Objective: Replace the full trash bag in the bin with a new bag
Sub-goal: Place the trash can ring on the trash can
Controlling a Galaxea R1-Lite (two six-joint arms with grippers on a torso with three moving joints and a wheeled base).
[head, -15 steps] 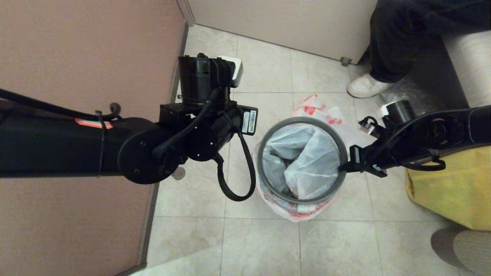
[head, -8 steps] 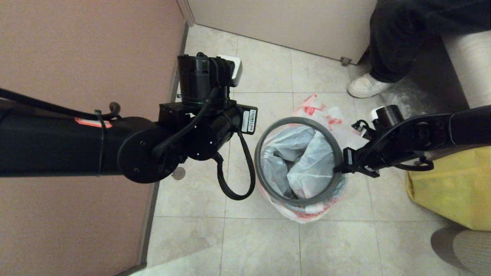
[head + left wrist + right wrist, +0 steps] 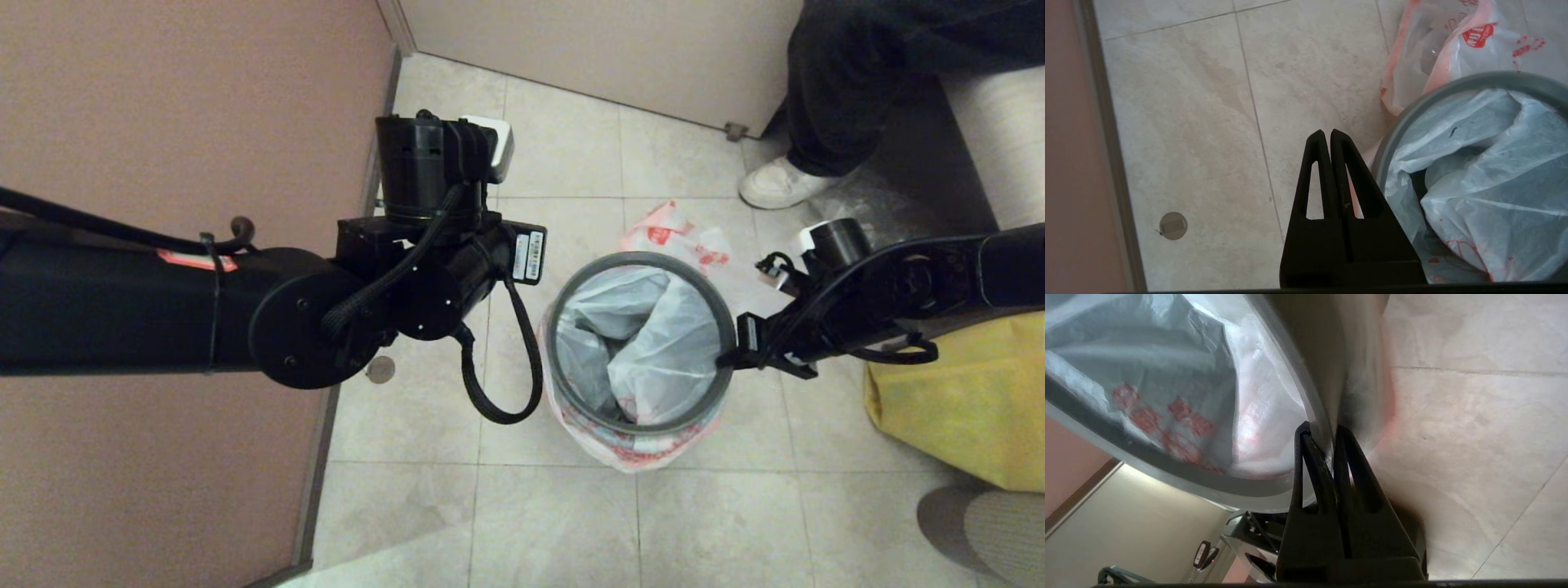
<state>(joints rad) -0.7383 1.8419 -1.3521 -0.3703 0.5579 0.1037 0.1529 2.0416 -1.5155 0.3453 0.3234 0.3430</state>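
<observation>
yellow bag point(image 3: 955, 400) at right, white shoe point(image 3: 780, 181), floor drain point(image 3: 1173, 225)

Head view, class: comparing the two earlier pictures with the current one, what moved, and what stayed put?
The right gripper, clamped on the grey hoop of the bin, swung it slightly toward the robot's left, then brought it back almost to its starting spot. The new bag stays tucked inside. The left gripper stays shut and idle beside the bin.

Restroom-like tiled corner, beige floor tiles point(image 3: 563, 506) with grout lines, round floor drain point(image 3: 1173, 225) near the left pinkish wall point(image 3: 163, 98), pale partition panel point(image 3: 604, 49) with metal foot at the far side
</observation>
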